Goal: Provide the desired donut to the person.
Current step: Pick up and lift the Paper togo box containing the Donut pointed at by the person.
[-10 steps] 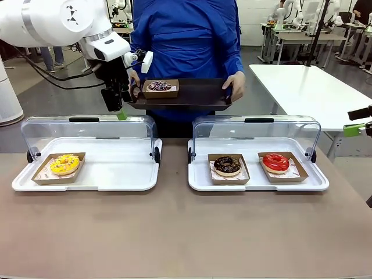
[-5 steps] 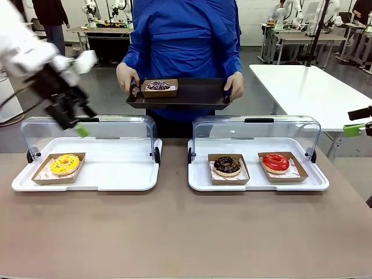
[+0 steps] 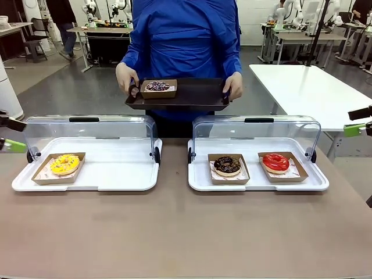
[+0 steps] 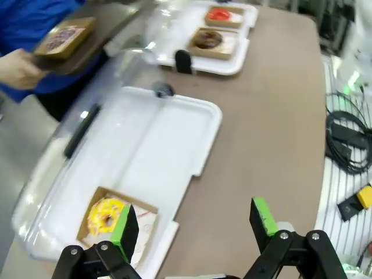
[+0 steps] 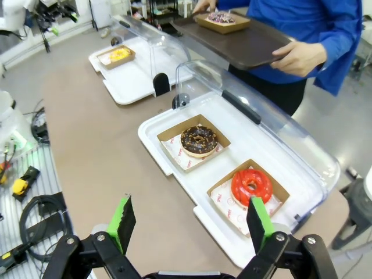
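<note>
Now, at the far side of the table (image 3: 186, 232): person (image 3: 186, 40) in a bright blue jacket, both hands (image 3: 235, 85) clamped on the ends of a dark tray (image 3: 197, 96), held level just past the table's far edge. On that tray, toward the table's left: sprinkled donut (image 3: 158, 86) in a small cardboard box (dark icing with pale flecks, finer detail too small to tell).

On the table's left half: left case (image 3: 110, 177), white base, clear lid (image 3: 116, 131) swung up at the far side; yellow donut (image 3: 64, 164) in its own box at the end nearest the table's left edge. On the table's right half: right case (image 3: 256, 185), lid up likewise; chocolate donut (image 3: 227, 165) toward the table's middle, red donut (image 3: 275, 162) just beside it toward the right edge, each in a box.

At the table's left edge: left gripper (image 3: 10, 135), released, jaws spread wide with nothing between; in the wrist view, hangs above the table's left end, yellow donut just beyond one green pad (image 4: 124, 224). Off the table's right edge: right gripper (image 3: 358, 121), likewise slack and empty, jaws wide apart, well apart from the dark tray and the sprinkled donut.
</note>
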Action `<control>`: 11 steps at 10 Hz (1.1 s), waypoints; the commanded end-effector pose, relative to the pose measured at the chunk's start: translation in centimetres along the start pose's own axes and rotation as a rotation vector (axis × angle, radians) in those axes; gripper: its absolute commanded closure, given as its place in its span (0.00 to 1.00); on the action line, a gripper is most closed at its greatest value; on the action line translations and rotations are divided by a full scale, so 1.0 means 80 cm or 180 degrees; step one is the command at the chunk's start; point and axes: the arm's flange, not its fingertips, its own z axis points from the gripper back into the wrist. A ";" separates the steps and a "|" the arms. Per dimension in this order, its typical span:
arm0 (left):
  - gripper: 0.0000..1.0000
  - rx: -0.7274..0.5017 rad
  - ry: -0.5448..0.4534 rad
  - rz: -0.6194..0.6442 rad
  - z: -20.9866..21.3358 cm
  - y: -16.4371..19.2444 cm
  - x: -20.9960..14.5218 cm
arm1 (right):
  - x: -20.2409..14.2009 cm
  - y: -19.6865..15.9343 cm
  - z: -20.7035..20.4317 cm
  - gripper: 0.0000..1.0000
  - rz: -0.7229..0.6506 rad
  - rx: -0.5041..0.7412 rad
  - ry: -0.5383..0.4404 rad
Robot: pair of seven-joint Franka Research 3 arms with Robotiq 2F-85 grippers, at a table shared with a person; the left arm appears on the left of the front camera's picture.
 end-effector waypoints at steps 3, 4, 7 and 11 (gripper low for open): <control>0.00 0.0689 -0.0503 0.0274 -0.001 -0.078 -0.104 | -0.001 -0.003 -0.003 0.00 0.0041 0.0022 -0.0071; 0.00 0.0779 -0.0554 0.0330 0.003 -0.086 -0.116 | -0.001 -0.003 -0.003 0.00 0.0041 0.0022 -0.0071; 0.00 0.0639 -0.0647 0.0421 0.004 -0.083 -0.122 | -0.001 -0.003 -0.003 0.00 0.0041 0.0022 -0.0071; 0.00 0.0570 -0.0644 0.0441 0.003 -0.086 -0.121 | -0.001 -0.003 -0.003 0.00 0.0041 0.0022 -0.0071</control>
